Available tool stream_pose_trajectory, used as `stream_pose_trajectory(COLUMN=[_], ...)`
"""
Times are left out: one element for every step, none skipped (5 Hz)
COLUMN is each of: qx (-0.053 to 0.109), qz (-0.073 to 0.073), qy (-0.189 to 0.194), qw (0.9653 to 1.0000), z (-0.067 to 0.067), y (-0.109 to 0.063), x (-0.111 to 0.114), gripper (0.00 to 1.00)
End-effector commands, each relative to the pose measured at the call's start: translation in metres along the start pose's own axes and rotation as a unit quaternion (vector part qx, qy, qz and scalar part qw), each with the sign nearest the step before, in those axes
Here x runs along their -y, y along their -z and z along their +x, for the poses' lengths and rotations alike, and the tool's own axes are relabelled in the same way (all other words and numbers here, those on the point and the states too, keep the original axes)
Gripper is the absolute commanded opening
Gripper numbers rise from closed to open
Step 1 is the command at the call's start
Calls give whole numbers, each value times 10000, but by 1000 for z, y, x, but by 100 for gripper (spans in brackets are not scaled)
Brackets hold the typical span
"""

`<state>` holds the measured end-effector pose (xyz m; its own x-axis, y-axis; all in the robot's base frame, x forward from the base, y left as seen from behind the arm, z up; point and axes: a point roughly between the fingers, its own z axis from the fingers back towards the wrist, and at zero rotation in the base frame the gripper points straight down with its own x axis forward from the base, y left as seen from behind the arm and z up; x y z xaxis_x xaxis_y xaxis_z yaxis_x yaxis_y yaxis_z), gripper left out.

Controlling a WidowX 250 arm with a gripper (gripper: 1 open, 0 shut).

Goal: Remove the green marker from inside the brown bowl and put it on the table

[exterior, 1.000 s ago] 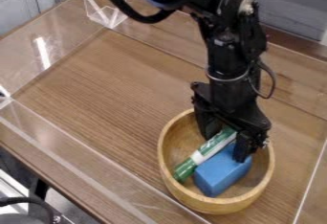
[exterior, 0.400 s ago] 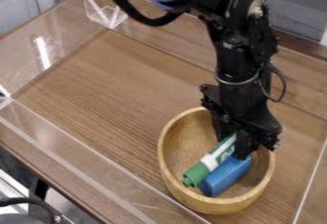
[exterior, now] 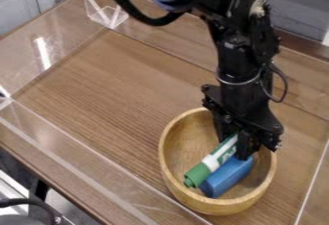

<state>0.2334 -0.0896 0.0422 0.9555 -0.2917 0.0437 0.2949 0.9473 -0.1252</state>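
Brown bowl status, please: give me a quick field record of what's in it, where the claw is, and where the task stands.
bowl: brown bowl, near right part of the table
contents: green marker and blue block, side by side
claw: pointing down inside the bowl, shut on the green marker's upper end
marker: tilted, lower green end still down in the bowl
task: marker not yet out

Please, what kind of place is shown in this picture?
Probably a robot test bench: a wood-grain table fenced by clear acrylic walls, with a black robot arm reaching into a brown bowl.
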Motion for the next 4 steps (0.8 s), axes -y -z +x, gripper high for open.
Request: stream_pose_trajectory(qx=[-452, -485, -517, -550], qz=[86, 95, 105, 115], qy=[75, 95, 113, 131], qw=[9989, 9987, 9985, 9983], z=[-16, -17, -18, -19], y=[16, 13, 10, 7], x=[-6, -6, -6, -6], gripper=[0, 0, 0, 0])
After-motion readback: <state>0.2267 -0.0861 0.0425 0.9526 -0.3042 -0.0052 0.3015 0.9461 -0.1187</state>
